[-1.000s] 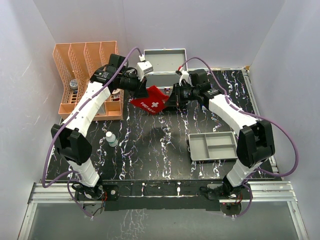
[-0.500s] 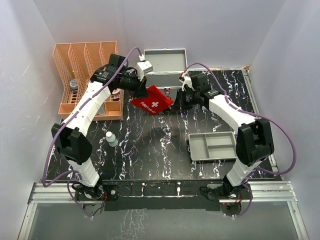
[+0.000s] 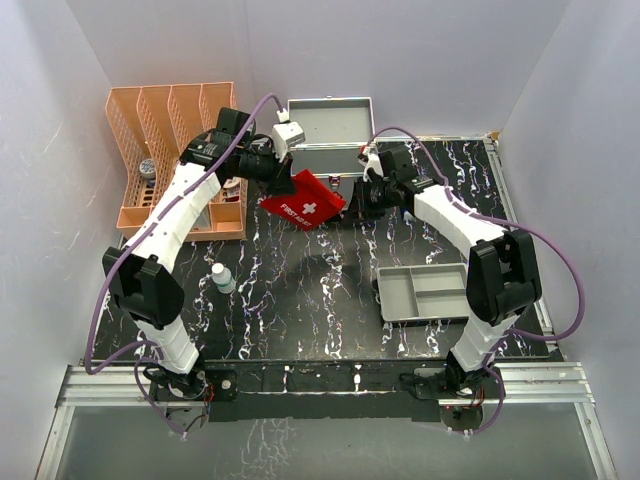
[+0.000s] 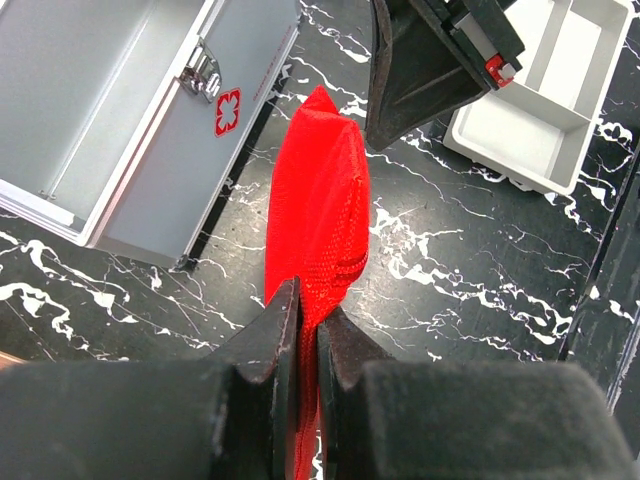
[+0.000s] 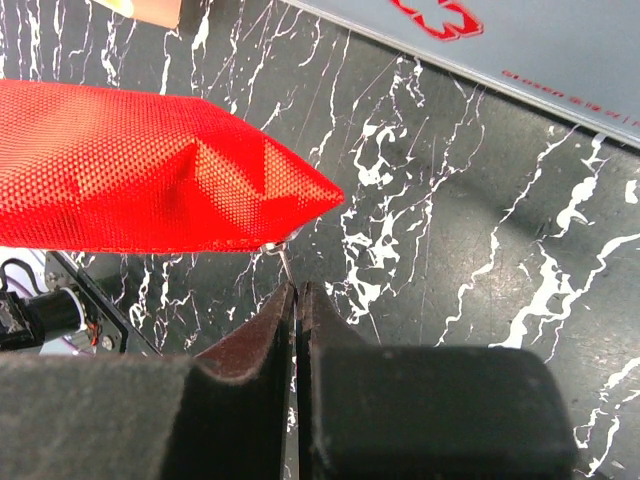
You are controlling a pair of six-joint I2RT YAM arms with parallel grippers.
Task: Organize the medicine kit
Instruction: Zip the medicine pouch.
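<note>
The medicine kit (image 3: 326, 122), a silver-grey metal case, stands open at the back centre; its front with latch and red mark shows in the left wrist view (image 4: 150, 170) and the right wrist view (image 5: 540, 40). My left gripper (image 3: 283, 180) is shut on the left edge of a red first-aid pouch (image 3: 305, 203) and holds it above the table, just in front of the case (image 4: 320, 200). My right gripper (image 3: 354, 194) is at the pouch's right corner (image 5: 140, 170), shut (image 5: 297, 290) on its thin metal zipper pull (image 5: 283, 258).
An orange slotted file rack (image 3: 175, 150) stands at the back left with small items in it. A small white bottle (image 3: 222, 277) stands on the black marbled table at the left. A shallow grey divided tray (image 3: 425, 292) lies at the front right, also in the left wrist view (image 4: 540, 100).
My right gripper has moved a little to the right, from over the pouch's right part to just beyond its corner. The left arm and pouch have barely moved.
</note>
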